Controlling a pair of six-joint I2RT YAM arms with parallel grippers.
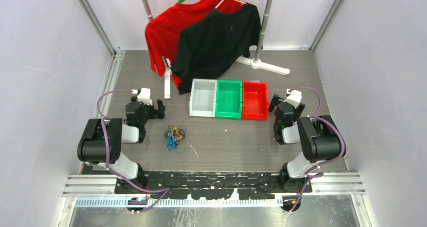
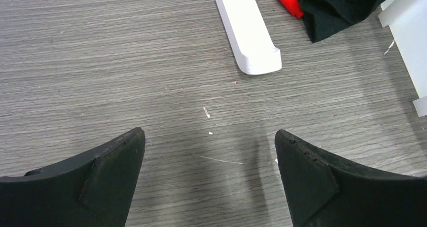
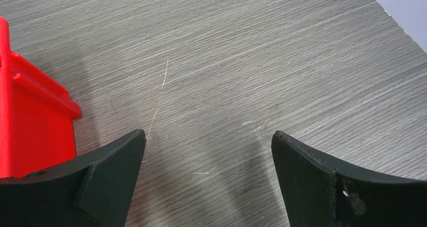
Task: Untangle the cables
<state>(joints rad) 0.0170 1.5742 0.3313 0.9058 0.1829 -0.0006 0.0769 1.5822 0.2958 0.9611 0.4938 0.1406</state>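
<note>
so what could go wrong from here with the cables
1. The cables lie in one tight clump, so a pinch may catch several strands and tighten the knot.
2. Neither wrist view shows them; the open left gripper faces the rack foot, so its approach starts blind.
3. The open right gripper sits beside the red bin and could knock it swinging across.
</note>
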